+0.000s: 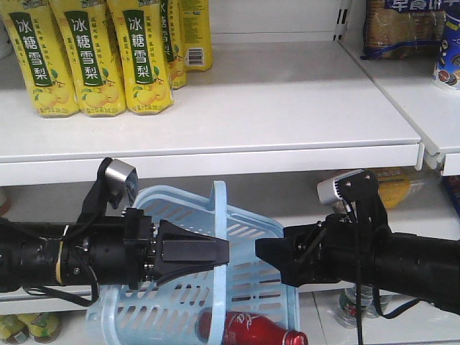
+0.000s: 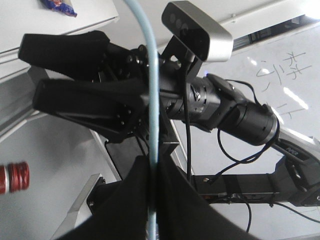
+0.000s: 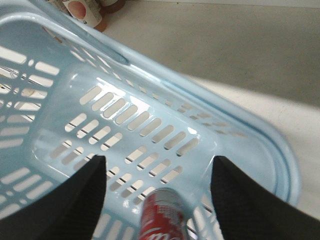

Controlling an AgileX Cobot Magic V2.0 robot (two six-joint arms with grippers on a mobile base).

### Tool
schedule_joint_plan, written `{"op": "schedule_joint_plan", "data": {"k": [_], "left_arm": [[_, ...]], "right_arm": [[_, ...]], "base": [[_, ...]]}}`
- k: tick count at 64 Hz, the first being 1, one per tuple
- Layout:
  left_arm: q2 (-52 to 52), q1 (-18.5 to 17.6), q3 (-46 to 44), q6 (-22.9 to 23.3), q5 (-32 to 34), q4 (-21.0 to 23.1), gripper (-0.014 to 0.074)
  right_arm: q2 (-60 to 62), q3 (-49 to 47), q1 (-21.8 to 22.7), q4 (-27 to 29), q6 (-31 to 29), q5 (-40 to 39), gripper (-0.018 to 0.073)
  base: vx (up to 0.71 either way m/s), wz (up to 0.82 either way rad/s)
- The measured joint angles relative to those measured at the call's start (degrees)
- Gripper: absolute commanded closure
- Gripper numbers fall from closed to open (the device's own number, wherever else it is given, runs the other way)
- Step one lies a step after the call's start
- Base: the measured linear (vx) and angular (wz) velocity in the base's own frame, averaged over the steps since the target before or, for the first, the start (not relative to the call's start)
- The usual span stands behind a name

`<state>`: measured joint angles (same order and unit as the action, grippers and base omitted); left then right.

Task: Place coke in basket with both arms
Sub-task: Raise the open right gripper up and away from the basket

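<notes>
Left end effector (image 1: 221, 250) is clamping shut on the handle (image 1: 220, 208) of the basket (image 3: 150, 90). Right end effector (image 3: 159, 162) is hanging over the basket with fingers apart, gripping nothing. Coke (image 3: 161, 215) is lying on its side inside the basket, at 6 o'clock between the right fingers. Yellow bottles (image 1: 93, 57) are standing on the shelf (image 1: 287, 108) at 11 o'clock.
</notes>
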<state>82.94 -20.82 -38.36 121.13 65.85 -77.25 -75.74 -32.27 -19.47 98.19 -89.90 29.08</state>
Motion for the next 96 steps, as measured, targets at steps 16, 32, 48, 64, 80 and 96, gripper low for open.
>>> {"op": "schedule_joint_plan", "data": {"k": [16,32,48,64,80,96], "left_arm": [[0.0,0.0,0.0,0.05,0.48,0.05,0.0603],[0.0,0.0,0.0,0.05,0.48,0.05,0.0603],[0.0,0.0,0.0,0.05,0.48,0.05,0.0603],[0.0,0.0,0.0,0.05,0.48,0.05,0.0603],[0.0,0.0,0.0,0.05,0.48,0.05,0.0603],[0.0,0.0,0.0,0.05,0.52,0.05,0.0603]], "right_arm": [[1.35,0.0,0.0,0.0,0.0,-1.29,0.0176],[9.4,0.0,0.0,-0.12,1.45,-8.08,0.0563],[20.0,2.91,0.0,-5.74,7.17,-11.26,0.0564],[32.04,12.89,0.0,-7.05,10.12,-18.65,0.0564],[40.36,23.24,0.0,-7.0,10.52,-24.36,0.0564],[41.41,28.26,0.0,-6.53,10.52,-25.92,0.0564]], "base": [[0.0,0.0],[0.0,0.0],[0.0,0.0],[0.0,0.0],[0.0,0.0],[0.0,0.0]]}}
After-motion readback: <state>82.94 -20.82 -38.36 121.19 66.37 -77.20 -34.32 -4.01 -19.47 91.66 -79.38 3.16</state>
